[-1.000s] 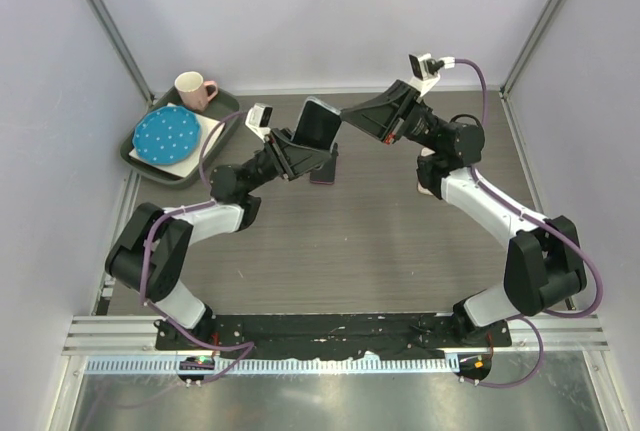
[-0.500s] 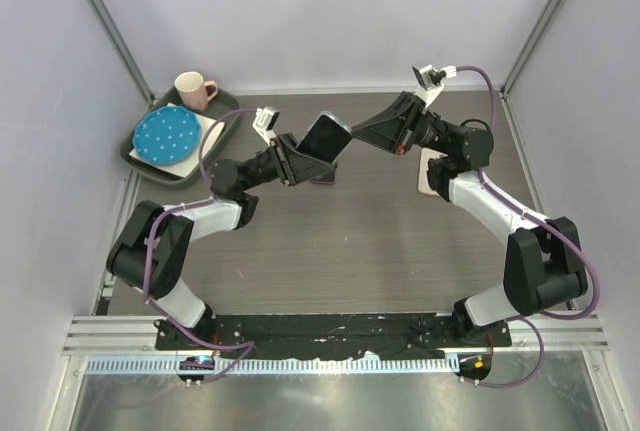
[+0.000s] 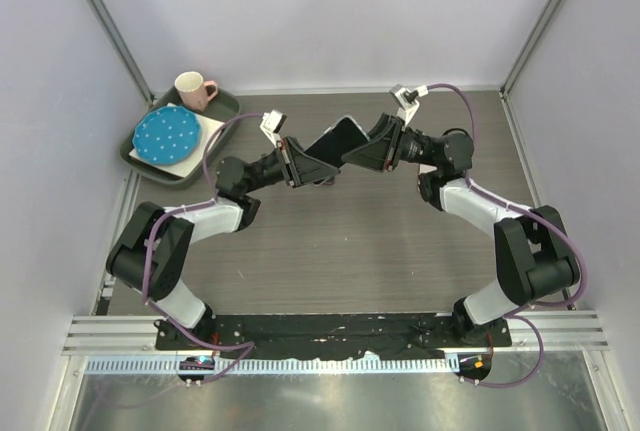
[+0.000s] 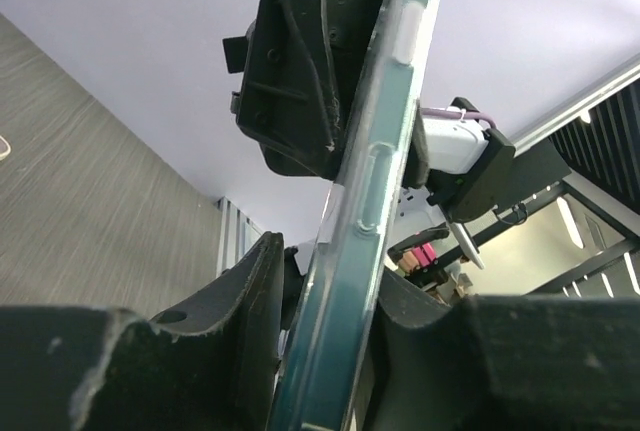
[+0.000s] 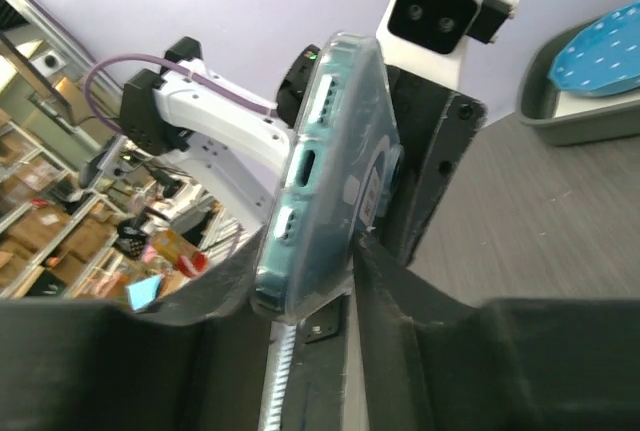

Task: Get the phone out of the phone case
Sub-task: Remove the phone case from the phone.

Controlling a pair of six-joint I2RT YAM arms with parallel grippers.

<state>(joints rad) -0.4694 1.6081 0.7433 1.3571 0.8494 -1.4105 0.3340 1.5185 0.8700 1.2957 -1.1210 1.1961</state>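
Swinging in, the right gripper (image 3: 362, 148) now straddles the phone (image 3: 338, 136) at its end away from the tray (image 3: 132, 154), but I can't tell if it grips. The left gripper (image 3: 303, 158) clamps the tray-side end, so the long axis spans both.

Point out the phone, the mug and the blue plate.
phone (image 3: 336, 138), top view, dark face
mug (image 3: 194, 95), top view, side wall
plate (image 3: 165, 134), top view, centre
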